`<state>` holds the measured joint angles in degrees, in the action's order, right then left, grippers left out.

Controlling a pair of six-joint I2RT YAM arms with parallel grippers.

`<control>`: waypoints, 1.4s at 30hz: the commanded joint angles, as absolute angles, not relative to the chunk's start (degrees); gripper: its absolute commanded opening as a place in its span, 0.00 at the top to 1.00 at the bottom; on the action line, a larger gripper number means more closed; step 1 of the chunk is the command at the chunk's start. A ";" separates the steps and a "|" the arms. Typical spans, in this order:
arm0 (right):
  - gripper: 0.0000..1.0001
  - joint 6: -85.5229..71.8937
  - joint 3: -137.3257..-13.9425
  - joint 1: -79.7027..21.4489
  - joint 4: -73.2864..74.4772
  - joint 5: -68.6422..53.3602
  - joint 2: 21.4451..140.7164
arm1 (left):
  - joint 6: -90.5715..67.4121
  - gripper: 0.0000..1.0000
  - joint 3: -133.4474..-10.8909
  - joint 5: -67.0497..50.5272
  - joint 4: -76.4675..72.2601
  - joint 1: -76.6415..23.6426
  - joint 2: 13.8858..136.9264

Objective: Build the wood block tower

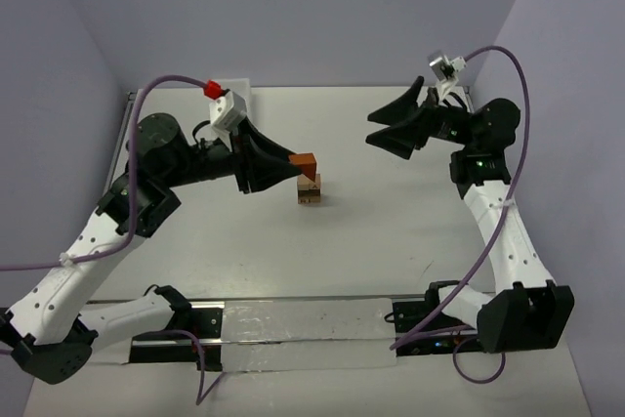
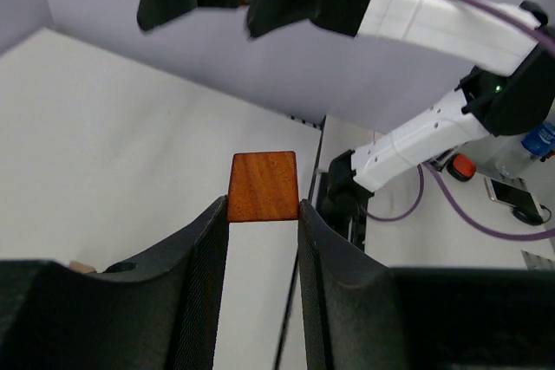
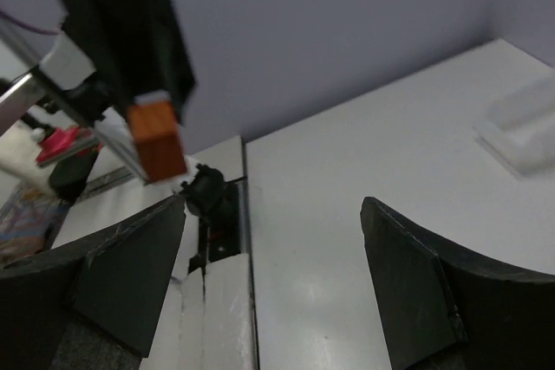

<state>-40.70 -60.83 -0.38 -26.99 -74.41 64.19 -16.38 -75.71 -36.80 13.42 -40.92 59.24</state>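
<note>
The wood block tower (image 1: 310, 191) is a short stack of tan and dark brown blocks in the middle of the table. My left gripper (image 1: 298, 165) is shut on a reddish-brown block (image 1: 305, 162), held high above the table. In the left wrist view the block (image 2: 263, 186) sits clamped between my fingertips. The block also shows in the right wrist view (image 3: 158, 137). My right gripper (image 1: 383, 131) is open and empty, raised to the right of the tower. The tower itself is hidden in the right wrist view, and only a bit of it shows in the left wrist view.
A white plastic bin (image 1: 238, 97) stands at the table's far edge behind the left arm; it also shows in the right wrist view (image 3: 525, 123). A black rail (image 1: 293, 314) runs along the near edge between the arm bases.
</note>
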 commanded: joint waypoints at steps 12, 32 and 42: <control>0.11 -56.16 -70.86 -20.24 -42.72 -76.51 72.87 | -23.61 1.00 -70.12 -40.03 2.63 -39.57 58.55; 0.27 -54.65 -67.87 -26.60 -41.82 -77.32 75.59 | -23.91 1.00 -69.61 -38.06 2.54 -38.77 58.36; 0.39 -56.22 -67.21 -27.42 -44.80 -77.87 75.32 | -23.97 1.00 -68.99 -37.74 2.58 -37.85 58.65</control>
<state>-55.29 -67.07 -26.76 -41.00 -77.00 76.20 -23.40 -69.13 -37.99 5.36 -38.51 59.16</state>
